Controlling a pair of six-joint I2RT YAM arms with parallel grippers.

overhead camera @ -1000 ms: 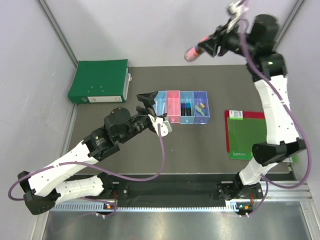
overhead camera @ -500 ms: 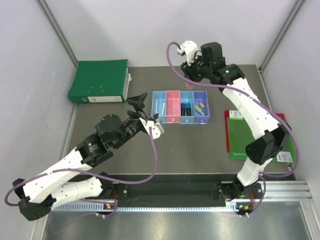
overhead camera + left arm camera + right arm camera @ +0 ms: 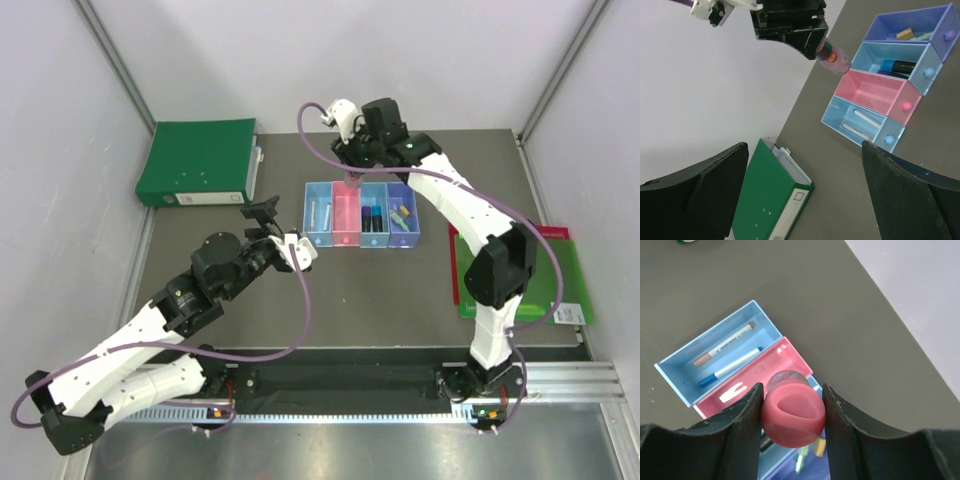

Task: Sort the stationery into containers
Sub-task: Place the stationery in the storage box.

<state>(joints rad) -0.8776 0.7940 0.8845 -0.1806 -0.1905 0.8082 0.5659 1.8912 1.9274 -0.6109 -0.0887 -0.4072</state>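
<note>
**Top view:** R gripper (image 3: 352, 172) hangs over the far end of a row of 4 bins. It's clamped on 1 pink-capped glue stick (image 3: 353, 181), roughly above the pink bin (image 3: 345, 207). Step in hand, as I read it, is the drop-off, w/ release not yet done. Next move calls for lowering till the stick sits inside the pink walls, clear of both neighbours, then opening. L gripper (image 3: 262, 218) is spread wide & empty, just left of the row. Also on the counter (image 3: 400, 290): 1 green binder (image 3: 200, 162) far left, 1 green folder (image 3: 505, 270) on the right.

**L wrist view:** the 4 bins run in a line.
- Pale-blue bin (image 3: 855, 134): 2 pens (image 3: 863, 119).
- Pink bin: looks bare.
- Mid-blue bin (image 3: 926, 75): dark markers (image 3: 900, 65), at least 2; exact no. unclear.
- Purple bin (image 3: 947, 37): approx. 2 small bits (image 3: 906, 34); can't tell what they are.

The stick hangs tilted just beyond the pink and mid-blue bins.

**R wrist view:** both fingers (image 3: 740, 425) press the stick's sides, cap toward the camera. The pink bin is directly beneath, w/ one white mark inside that I can't ID. The 2 pens show again next door.
</note>
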